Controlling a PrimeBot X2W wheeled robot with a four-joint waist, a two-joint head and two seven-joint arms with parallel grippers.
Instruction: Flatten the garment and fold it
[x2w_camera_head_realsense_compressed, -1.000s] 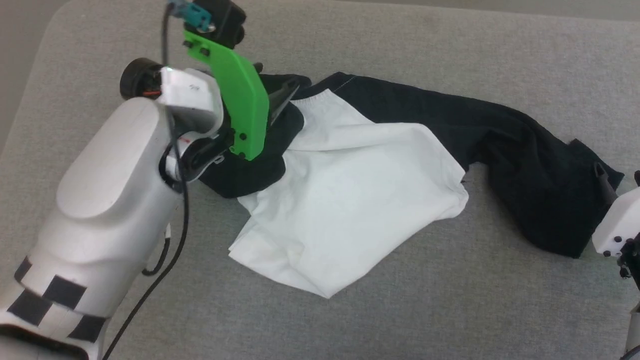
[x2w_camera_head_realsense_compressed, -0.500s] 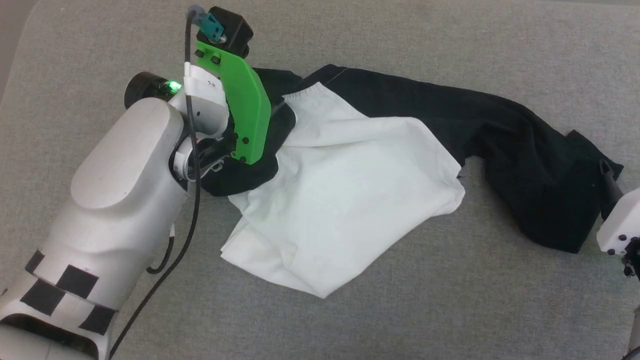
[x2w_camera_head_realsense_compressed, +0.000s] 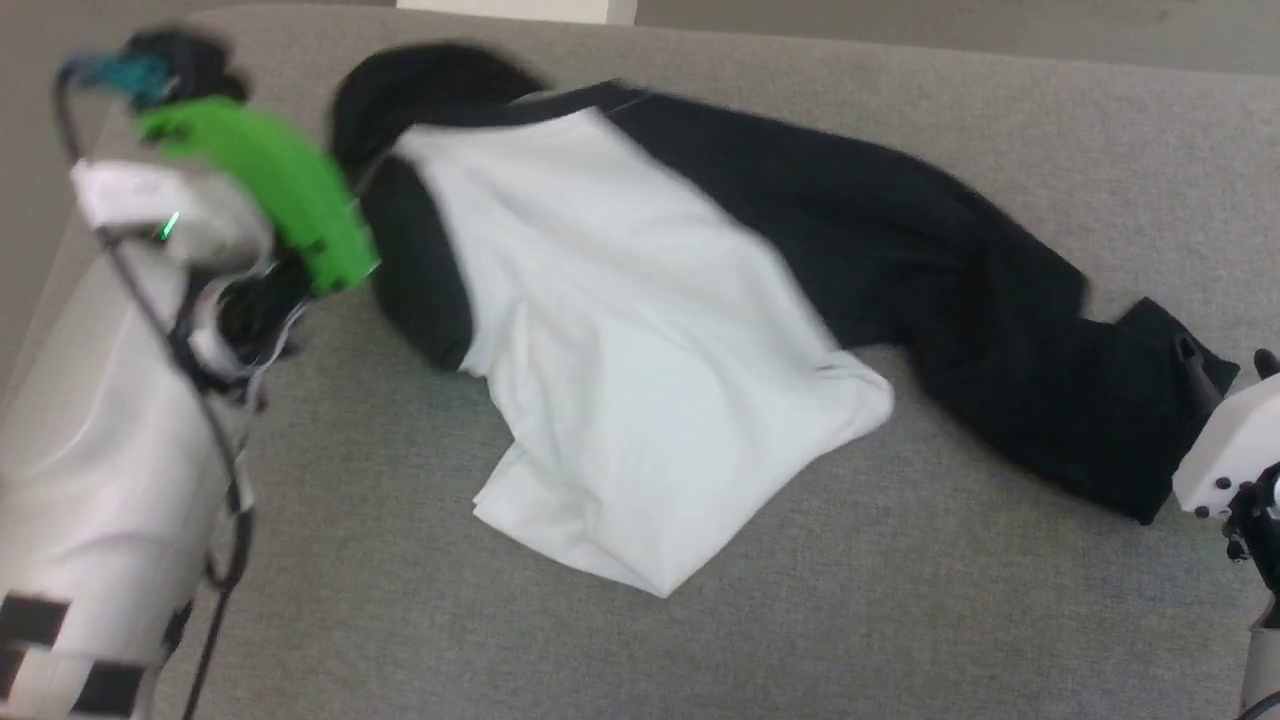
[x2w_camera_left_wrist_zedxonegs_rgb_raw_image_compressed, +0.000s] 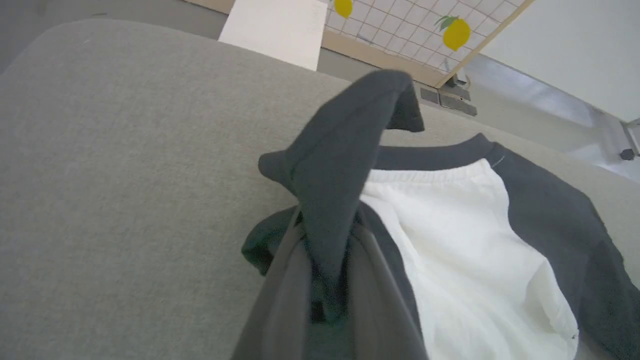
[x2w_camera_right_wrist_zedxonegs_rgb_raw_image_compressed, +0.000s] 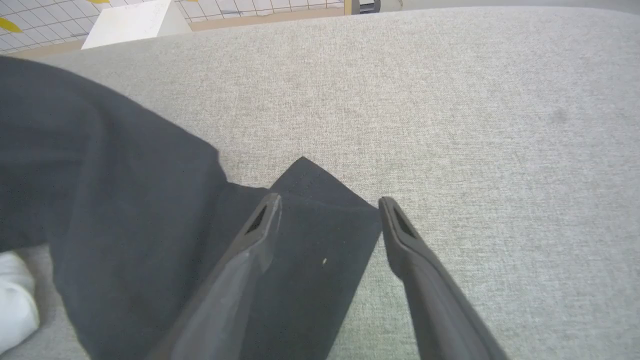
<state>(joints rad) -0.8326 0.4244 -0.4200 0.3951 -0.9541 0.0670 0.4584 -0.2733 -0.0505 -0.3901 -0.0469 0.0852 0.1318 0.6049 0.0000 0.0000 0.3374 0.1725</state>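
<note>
My left claw (x2w_camera_left_wrist_zedxonegs_rgb_raw_image_compressed: 327, 250) is clenched on a bunched fold of black sleeve (x2w_camera_left_wrist_zedxonegs_rgb_raw_image_compressed: 345, 150). It belongs to the soft raglan T-shirt (x2w_camera_head_realsense_compressed: 620, 350), white in the body with black sleeves and neckband. The cloth stands up between the two fingers and flops over ahead of them. To that claw's right, the white body lies rumpled on the grey woven padded surface (x2w_camera_head_realsense_compressed: 900, 620), with the black neckband (x2w_camera_left_wrist_zedxonegs_rgb_raw_image_compressed: 430, 157) running across beyond it. The other sleeve stretches away to my right claw (x2w_camera_right_wrist_zedxonegs_rgb_raw_image_compressed: 328, 201), which is released, its fingers spread wide. One finger is over the black cuff (x2w_camera_right_wrist_zedxonegs_rgb_raw_image_compressed: 310, 260) and the other is at the cuff's edge above bare surface; I cannot tell whether the tips touch the cloth. Ahead and to the right of the right claw the surface is bare to its far edge. Left of the left claw a broad bare stretch runs to a rounded corner, with a white box (x2w_camera_left_wrist_zedxonegs_rgb_raw_image_compressed: 272, 30) on the floor past it.
</note>
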